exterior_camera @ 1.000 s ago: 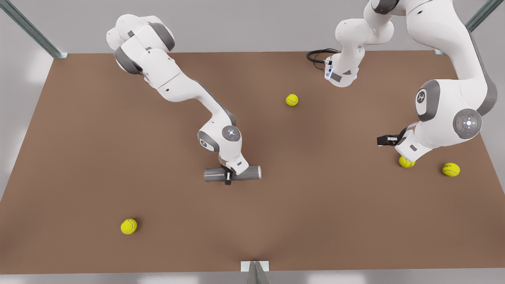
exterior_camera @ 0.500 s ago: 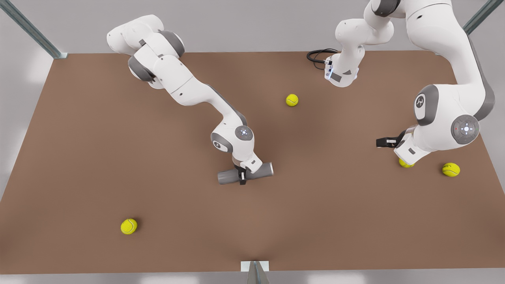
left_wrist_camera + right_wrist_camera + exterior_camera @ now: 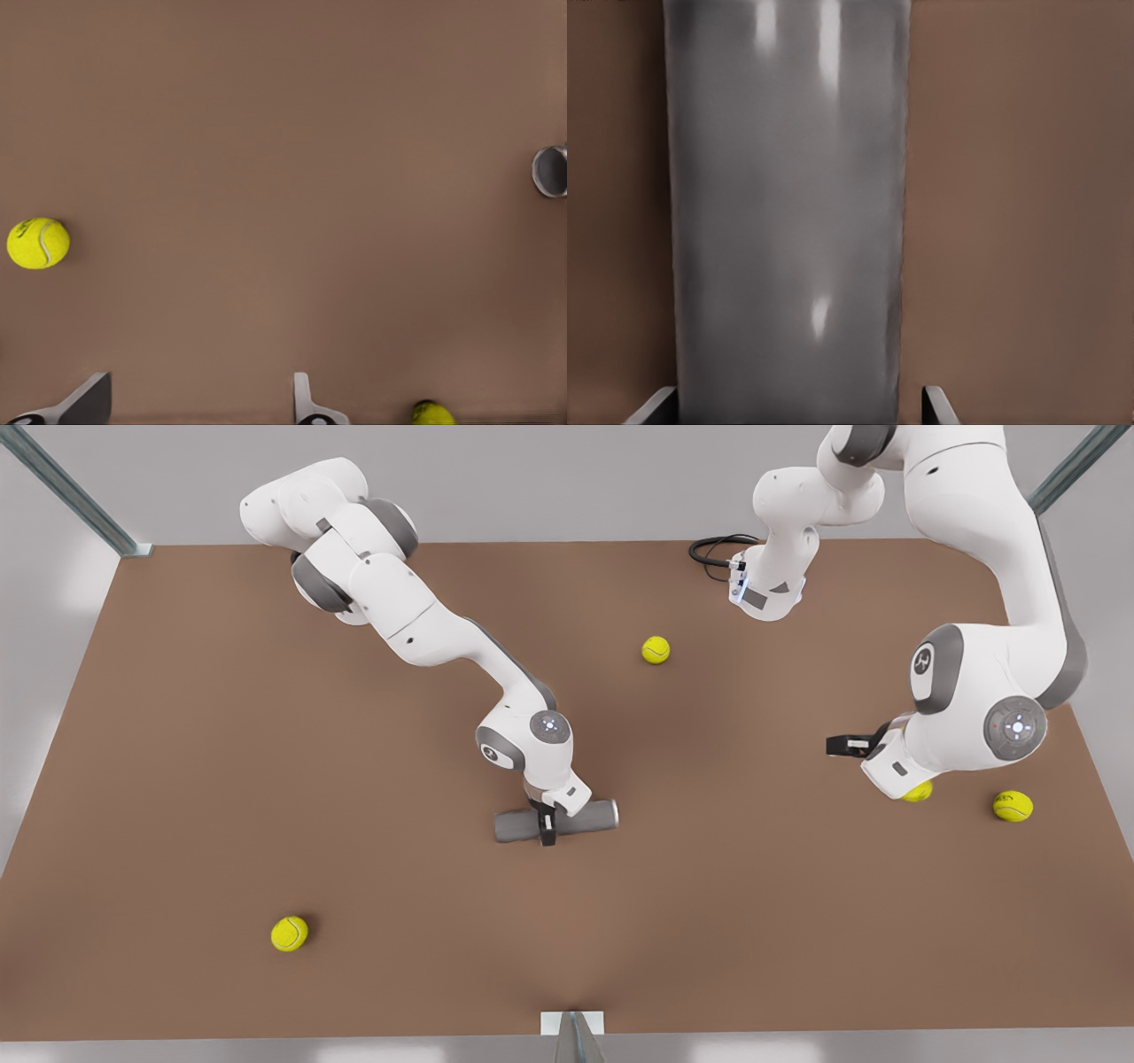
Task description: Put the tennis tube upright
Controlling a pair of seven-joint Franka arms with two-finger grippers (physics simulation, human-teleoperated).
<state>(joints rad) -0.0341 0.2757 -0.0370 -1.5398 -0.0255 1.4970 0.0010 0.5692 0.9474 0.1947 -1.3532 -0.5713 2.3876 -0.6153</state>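
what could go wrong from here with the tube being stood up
The right end effector is open around the tennis tube near its middle while it lies almost flat; the smooth cylinder may rotate or slip in the fingers as it is tilted. Set down off vertical, it could topple and roll. The left end effector, open, hangs beside a tennis ball and could nudge it.

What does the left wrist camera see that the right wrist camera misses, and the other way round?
Left wrist view: two tennis balls, one off to the side and another close to the open, empty left gripper, plus the tennis tube far off, seen end-on. Right wrist view: the tube's grey side up close, between the right gripper's open fingers. Both: the tube, the brown table and a pair of fingertips.
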